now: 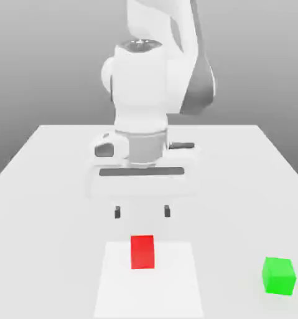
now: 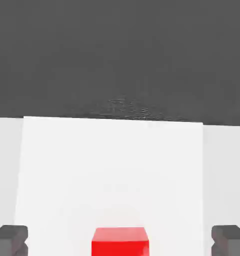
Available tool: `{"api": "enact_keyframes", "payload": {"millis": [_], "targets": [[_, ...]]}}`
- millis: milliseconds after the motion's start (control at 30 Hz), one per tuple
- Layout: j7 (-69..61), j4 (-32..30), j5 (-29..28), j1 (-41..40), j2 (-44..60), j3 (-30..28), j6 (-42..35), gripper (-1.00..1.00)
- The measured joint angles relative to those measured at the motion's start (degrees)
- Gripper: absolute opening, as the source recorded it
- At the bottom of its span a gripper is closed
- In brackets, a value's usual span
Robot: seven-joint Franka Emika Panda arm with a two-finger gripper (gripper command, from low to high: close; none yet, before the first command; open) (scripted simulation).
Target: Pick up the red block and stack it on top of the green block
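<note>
No brand, label or writing can be read on the blocks, the arm or the counter (image 1: 45, 249). Nearest in the exterior view, the green block (image 1: 279, 276) sits on the counter toward the exterior view's right, plain-faced, well apart from the gripper (image 1: 142, 212) and off the bright white square (image 1: 148, 293). The red block (image 1: 142, 252), likewise unmarked, rests on that white square near its far edge, well apart from the green block. Beyond and above it hangs the gripper, its two fingers spread wide apart with nothing between them; the red block lies below the gap and is not touched. In the hand view, the red block appears between the two fingertips (image 2: 9, 241). Farther back rises the white arm (image 1: 142, 87), its visible casing unmarked.
</note>
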Motion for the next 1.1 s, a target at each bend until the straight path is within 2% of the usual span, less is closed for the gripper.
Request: {"api": "enact_keyframes", "payload": {"millis": [200, 233, 467, 700, 1100], "targets": [[-1.47, 0.68, 1.76, -0.66, 12.67, 1.09, 10.61, 0.00], [-1.64, 0.93, 2.01, -1.00, 14.57, 1.48, 12.23, -1.00], [-1.49, 0.98, 1.85, -1.19, 14.95, 1.65, 12.55, -1.00], [-0.07, -0.73, -0.09, -1.22, 2.19, 1.23, 1.50, -1.00], [4.55, 18.15, -3.48, 15.43, 9.48, 12.80, -10.49, -1.00]]}}
